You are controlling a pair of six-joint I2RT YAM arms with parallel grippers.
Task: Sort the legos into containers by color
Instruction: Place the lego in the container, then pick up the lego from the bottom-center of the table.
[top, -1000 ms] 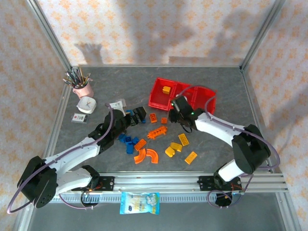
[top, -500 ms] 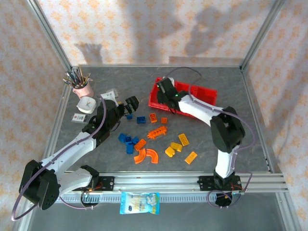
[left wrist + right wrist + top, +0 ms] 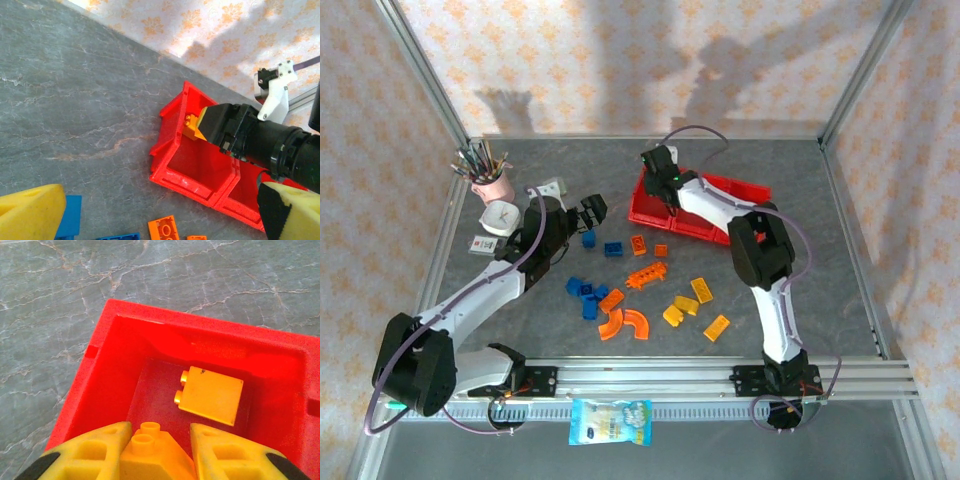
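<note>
Holding a yellow brick (image 3: 192, 127) in a narrow pinch, the right tool (image 3: 159, 447) hangs over the red tray (image 3: 90, 390), above its end compartment, where a matching brick (image 3: 210, 395) lies. Best to lower inside the walls and release beside that brick, not on it. Left tool (image 3: 590, 215) is wide and empty, beside the tray.
</note>
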